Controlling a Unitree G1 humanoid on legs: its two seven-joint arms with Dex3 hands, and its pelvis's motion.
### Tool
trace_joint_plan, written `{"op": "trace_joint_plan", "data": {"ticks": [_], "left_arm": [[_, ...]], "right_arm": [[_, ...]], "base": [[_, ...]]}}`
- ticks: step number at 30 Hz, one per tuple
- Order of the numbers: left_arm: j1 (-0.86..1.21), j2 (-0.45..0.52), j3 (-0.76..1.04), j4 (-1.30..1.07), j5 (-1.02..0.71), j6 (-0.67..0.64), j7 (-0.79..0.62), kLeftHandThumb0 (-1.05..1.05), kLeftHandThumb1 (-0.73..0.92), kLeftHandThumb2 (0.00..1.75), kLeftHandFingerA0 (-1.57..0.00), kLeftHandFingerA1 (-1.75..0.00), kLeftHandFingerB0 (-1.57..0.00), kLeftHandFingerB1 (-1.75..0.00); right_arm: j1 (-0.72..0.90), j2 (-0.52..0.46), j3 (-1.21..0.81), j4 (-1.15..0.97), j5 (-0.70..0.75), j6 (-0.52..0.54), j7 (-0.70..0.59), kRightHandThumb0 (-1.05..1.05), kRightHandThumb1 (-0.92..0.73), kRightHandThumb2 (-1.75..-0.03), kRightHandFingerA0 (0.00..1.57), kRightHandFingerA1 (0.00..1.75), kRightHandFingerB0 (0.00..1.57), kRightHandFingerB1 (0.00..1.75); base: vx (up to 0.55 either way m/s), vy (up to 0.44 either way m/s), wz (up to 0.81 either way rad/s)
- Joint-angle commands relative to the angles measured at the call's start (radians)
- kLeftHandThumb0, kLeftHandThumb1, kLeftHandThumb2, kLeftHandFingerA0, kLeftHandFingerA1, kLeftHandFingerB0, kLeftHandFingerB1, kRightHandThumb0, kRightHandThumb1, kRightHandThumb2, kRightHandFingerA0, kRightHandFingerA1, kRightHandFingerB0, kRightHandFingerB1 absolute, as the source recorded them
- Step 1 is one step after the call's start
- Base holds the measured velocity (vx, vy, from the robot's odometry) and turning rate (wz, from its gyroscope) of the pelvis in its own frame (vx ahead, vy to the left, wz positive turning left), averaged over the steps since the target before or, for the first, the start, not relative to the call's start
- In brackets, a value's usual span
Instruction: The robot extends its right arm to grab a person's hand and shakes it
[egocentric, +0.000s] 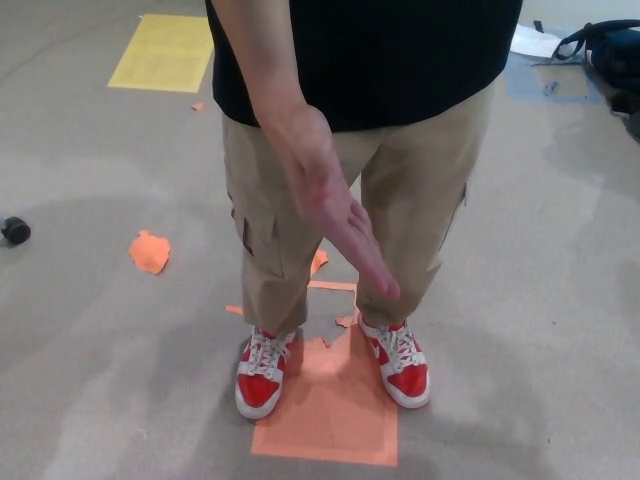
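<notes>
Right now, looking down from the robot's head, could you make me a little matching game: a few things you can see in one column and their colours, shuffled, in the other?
Things:
1. sneakers
2. trousers
3. shirt
4. floor patch far left at the top

Colours:
A. yellow
B. black
C. red and white
D. tan

Pairs: 1-C, 2-D, 3-B, 4-A.

The person's hand is held out in front of the trousers, fingers together and pointing down to the right. Neither robot hand is in view.
</notes>
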Motion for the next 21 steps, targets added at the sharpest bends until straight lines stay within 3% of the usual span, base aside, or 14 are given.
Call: {"op": "trace_joint_plan", "data": {"ticks": [1,4,5,6,7,8,10,11,14,15,16,21], "left_arm": [[-0.005,0.025,0.008,0.002,-0.002,0.008,-0.008,-0.81,0.67,1.02,-0.09,-0.45,0.00,-0.22],[-0.005,0.024,0.012,0.002,-0.006,0.011,-0.008,-0.82,0.67,1.02,-0.07,-0.43,-0.04,-0.21],[-0.005,0.024,0.010,0.002,-0.004,0.012,-0.006,-0.81,0.67,1.03,-0.12,-0.46,0.00,-0.22],[-0.006,0.024,0.008,0.002,0.000,0.013,-0.002,-0.81,0.67,1.03,-0.12,-0.46,0.00,-0.22],[-0.005,0.024,0.012,0.002,-0.004,0.019,-0.004,-0.84,0.75,1.08,-0.07,-0.39,-0.06,-0.20],[-0.004,0.023,0.014,0.002,-0.007,0.023,-0.005,-0.85,0.80,1.12,-0.07,-0.32,-0.07,-0.20],[-0.007,0.022,0.020,0.001,-0.013,0.028,-0.011,-0.87,0.83,1.15,-0.07,-0.28,-0.07,-0.19],[-0.010,0.020,0.024,0.001,-0.017,0.035,-0.023,-0.91,0.92,1.22,-0.06,-0.19,-0.05,-0.11],[-0.005,0.019,0.031,0.000,-0.019,0.021,-0.026,-0.89,0.92,1.24,-0.04,-0.20,-0.04,-0.14],[-0.003,0.019,0.032,0.000,-0.019,0.018,-0.026,-0.89,0.92,1.24,-0.05,-0.19,-0.04,-0.14],[-0.002,0.017,0.031,0.000,-0.016,0.019,-0.024,-0.86,0.92,1.24,-0.02,-0.18,-0.01,-0.14],[-0.011,0.018,0.037,0.001,-0.013,0.039,-0.022,-0.89,0.92,1.22,-0.06,-0.19,-0.05,-0.14]], "right_arm": [[-0.009,-0.019,0.002,0.002,0.006,0.014,-0.008,-0.86,-0.92,-0.68,0.03,0.23,0.08,0.24],[-0.004,-0.023,-0.009,0.001,0.017,-0.009,-0.005,-0.90,-0.91,-0.67,0.02,0.23,0.08,0.25],[-0.003,-0.023,-0.016,0.001,0.024,-0.009,-0.005,-0.89,-0.72,-1.13,0.00,0.21,0.18,0.23],[-0.003,-0.021,-0.024,0.001,0.030,-0.005,-0.006,-0.89,-0.72,-1.13,0.00,0.21,0.18,0.23],[-0.005,-0.016,-0.027,0.000,0.032,0.008,-0.009,-0.96,-0.73,-0.91,0.00,0.20,0.00,0.18],[-0.005,-0.013,-0.032,-0.001,0.035,0.012,-0.011,-0.88,-0.74,-1.16,0.00,0.16,0.01,0.16],[-0.005,-0.011,-0.055,-0.002,0.054,0.010,-0.013,-0.91,-0.75,-1.15,0.00,0.13,0.00,0.12],[-0.004,-0.009,-0.075,-0.002,0.069,0.013,-0.024,-0.93,-0.77,-1.17,0.00,0.10,0.00,0.08],[0.001,-0.006,-0.094,-0.004,0.074,0.004,-0.036,-0.89,-0.77,-1.19,0.00,0.13,0.00,0.11],[0.002,-0.006,-0.093,-0.004,0.071,0.002,-0.035,-0.91,-0.92,-0.78,0.00,0.01,0.00,0.04],[0.003,-0.006,-0.096,-0.004,0.072,0.005,-0.036,-0.89,-0.78,-1.19,0.00,0.13,0.00,0.11],[-0.012,0.001,-0.110,-0.009,0.087,0.005,-0.032,-0.97,-0.81,-1.19,0.00,0.07,0.00,0.05]], "base": [[0.00,0.000,0.00],[0.00,0.000,0.00],[0.00,0.000,0.00],[0.00,0.000,0.00],[0.00,0.000,0.00],[0.00,0.000,0.00],[0.00,0.000,0.00],[0.00,0.000,0.00],[0.00,0.000,0.00],[0.00,0.000,0.00],[0.00,0.000,0.00],[0.00,0.000,0.00]]}}
